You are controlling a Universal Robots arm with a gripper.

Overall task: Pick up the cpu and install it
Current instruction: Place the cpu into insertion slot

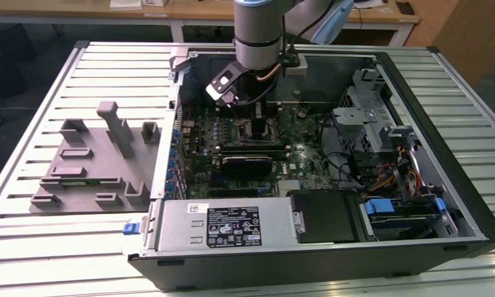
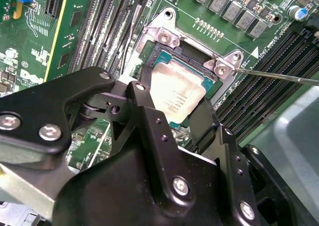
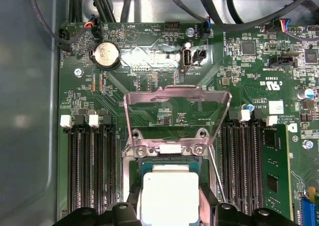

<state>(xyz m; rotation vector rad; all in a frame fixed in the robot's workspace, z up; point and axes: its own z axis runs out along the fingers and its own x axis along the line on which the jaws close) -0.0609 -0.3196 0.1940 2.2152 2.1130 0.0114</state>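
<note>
Silver-grey arm (image 1: 256, 31), black angular claw (image 2: 174, 109), silver screws (image 2: 180, 186)

A black open computer case (image 1: 330, 260) lies on its side on the slatted metal surface (image 1: 33, 241). On the surface, at the exterior view's left of the case, stands a grey plastic fixture tray (image 1: 91, 167). Inside the case a green motherboard (image 1: 305, 124) covers the floor, and a silver boxed power supply (image 1: 223, 226) lies along the wall nearest the exterior camera. The black pincer (image 3: 169, 208) hangs over the black-framed square socket (image 3: 130, 178), fingers touching opposite edges of the silvery-grey flat square cpu (image 3: 169, 191), which lies within the socket frame. A bare metal load plate (image 3: 174, 93) stands raised at one side of the socket. Black memory slots (image 3: 92, 171) flank the socket on two sides.
</note>
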